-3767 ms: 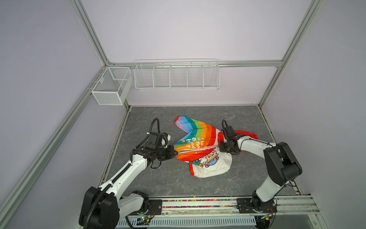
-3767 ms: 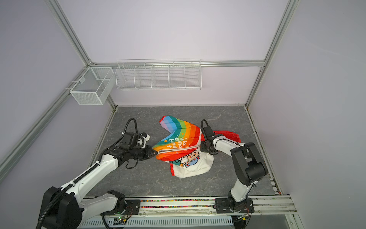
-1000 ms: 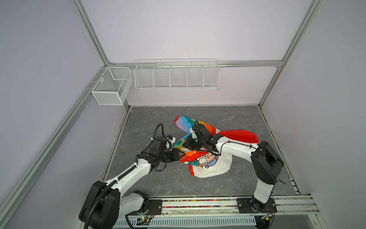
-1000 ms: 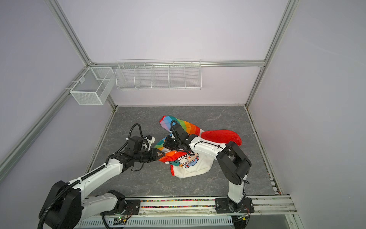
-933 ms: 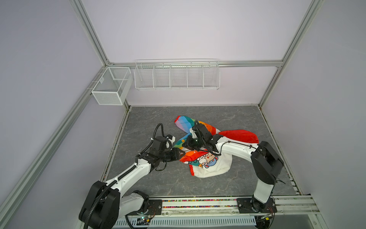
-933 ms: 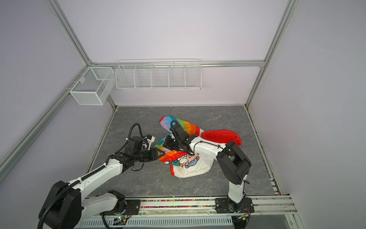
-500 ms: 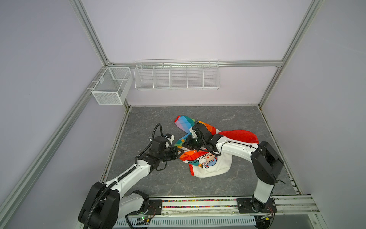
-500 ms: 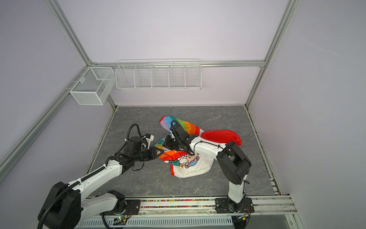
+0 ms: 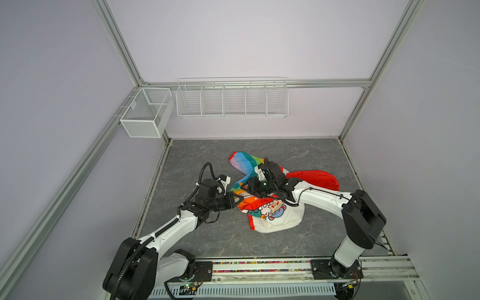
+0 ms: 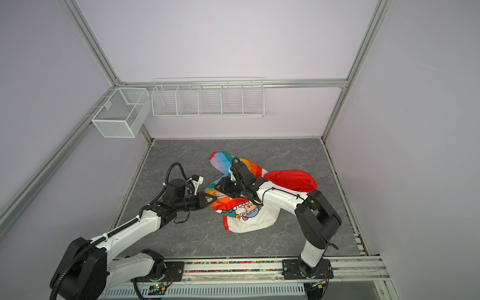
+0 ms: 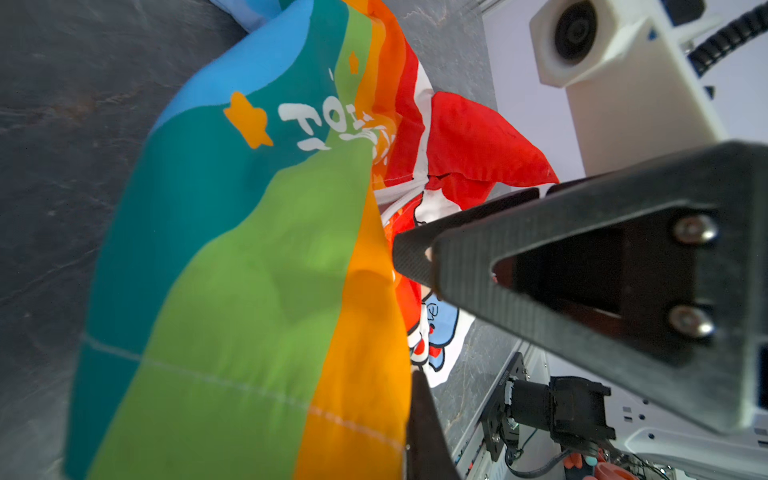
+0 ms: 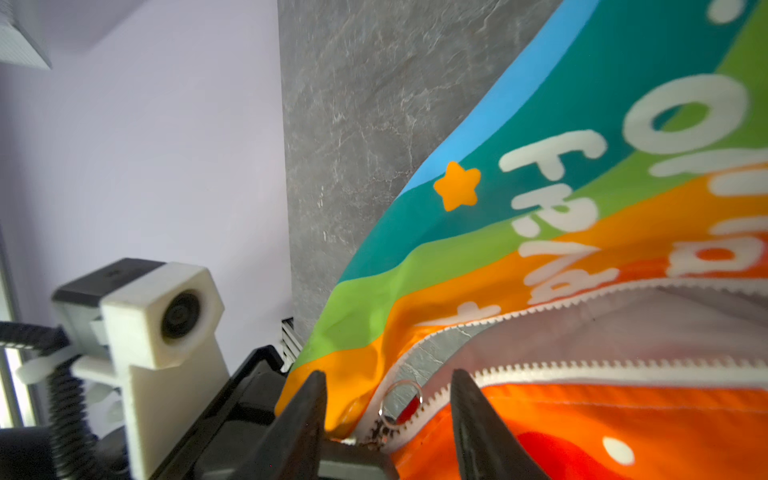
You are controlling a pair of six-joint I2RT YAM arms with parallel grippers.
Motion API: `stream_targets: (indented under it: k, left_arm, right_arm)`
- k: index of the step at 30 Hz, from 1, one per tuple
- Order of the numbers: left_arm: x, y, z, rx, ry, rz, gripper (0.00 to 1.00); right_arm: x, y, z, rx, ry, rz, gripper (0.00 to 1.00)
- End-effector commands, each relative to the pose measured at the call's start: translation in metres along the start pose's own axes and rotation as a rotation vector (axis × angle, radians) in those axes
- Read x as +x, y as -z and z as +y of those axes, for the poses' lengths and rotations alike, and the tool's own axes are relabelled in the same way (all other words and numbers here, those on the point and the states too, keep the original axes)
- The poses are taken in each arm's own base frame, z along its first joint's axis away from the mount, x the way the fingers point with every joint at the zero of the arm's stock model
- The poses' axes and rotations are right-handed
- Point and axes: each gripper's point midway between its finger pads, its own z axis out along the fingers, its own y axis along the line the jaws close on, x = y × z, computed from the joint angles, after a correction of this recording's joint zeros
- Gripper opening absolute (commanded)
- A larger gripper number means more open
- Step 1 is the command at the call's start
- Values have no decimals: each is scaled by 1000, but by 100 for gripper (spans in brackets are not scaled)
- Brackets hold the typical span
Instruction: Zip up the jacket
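Observation:
The jacket point(image 9: 275, 218) lies crumpled mid-floor in both top views point(image 10: 249, 215), its rainbow half toward the back, its white cartoon half toward the front and its red hood point(image 9: 315, 178) at the right. My left gripper point(image 9: 240, 201) is shut on the orange corner of the jacket's hem point(image 11: 374, 374); only one black finger point(image 11: 419, 415) shows beside the cloth. My right gripper point(image 12: 388, 380) reaches across to the same corner and stands open around the zipper's ring pull point(image 12: 401, 401). The white zipper teeth point(image 12: 582, 370) part into two rows from there.
A white wire rack point(image 9: 232, 100) hangs on the back wall and a mesh box point(image 9: 146, 113) on the left frame. Both arm bases sit on the front rail point(image 9: 259, 266). The two grippers nearly touch over the hem corner.
My left gripper has closed on the hem corner. My right gripper, shut a second ago, has opened. My right arm has swung well to the left, to that corner; my left arm has barely moved.

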Motion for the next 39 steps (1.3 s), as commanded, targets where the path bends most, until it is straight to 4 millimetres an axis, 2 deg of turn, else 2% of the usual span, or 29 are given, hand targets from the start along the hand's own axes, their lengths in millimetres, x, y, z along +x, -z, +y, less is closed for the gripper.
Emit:
stream_targets:
  k: [1,7,14,16,21,26,30,33,39]
  left_arm:
    - [-2,-1,-19,96,-46,15,0]
    - [-9,2,-34,194,-41,20,1]
    - [-13,3,-44,264,-26,20,18]
    - [-14,4,-45,272,-24,16,21]
    - [-14,4,-46,279,-22,22,29]
    - [-16,5,-46,282,-16,15,33]
    - [-18,8,-46,288,-12,8,34]
    - [-18,10,-46,291,-9,-1,39]
    - [-17,13,-33,242,11,-15,43]
  right_arm:
    - [-1,20,6,-44,50,-34,57]
    - [9,31,9,-143,75,-7,59]
    - [6,39,6,-191,59,-32,58]
    - [8,38,-4,-187,39,-27,56]
    - [4,36,0,-224,41,-22,50]
    - [2,32,3,-248,43,-20,45]
    - [0,28,7,-283,31,-9,44]
    - [-1,23,7,-298,15,-4,43]
    - [-3,21,5,-290,7,-6,42]
